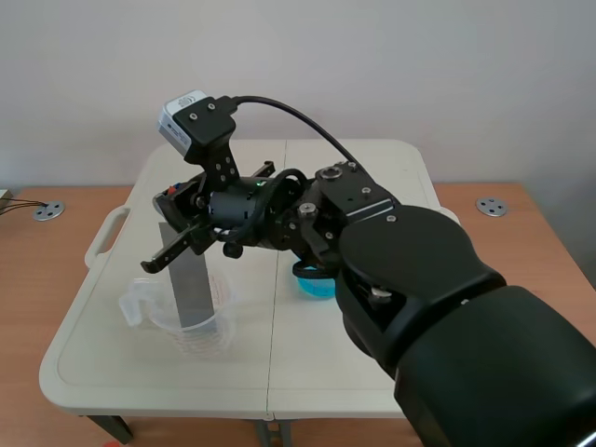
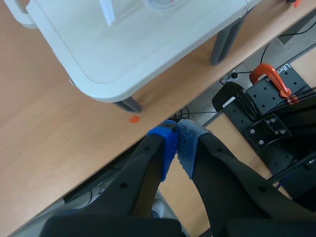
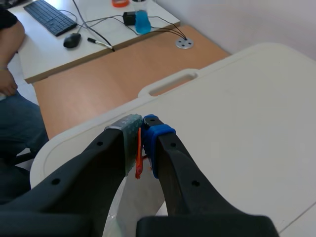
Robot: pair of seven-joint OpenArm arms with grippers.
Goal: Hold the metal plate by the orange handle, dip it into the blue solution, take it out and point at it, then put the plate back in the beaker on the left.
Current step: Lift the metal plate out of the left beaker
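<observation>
Right gripper (image 3: 141, 131): I had my pads pinched on the orange handle (image 3: 138, 154), my arm reaching across from the right to the left half of the white table (image 1: 372, 168).
Metal plate (image 1: 191, 284): it hung upright below my right fingers, its lower end inside the clear beaker (image 1: 203, 328).
Blue solution (image 1: 315, 287): it sat near the table's middle, beside my right arm, apart from the clear beaker.
Left gripper (image 2: 177, 136): my pads were pressed together on nothing, off the table's corner.

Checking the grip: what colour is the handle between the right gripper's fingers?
The handle is orange, clearest in the right wrist view.
</observation>
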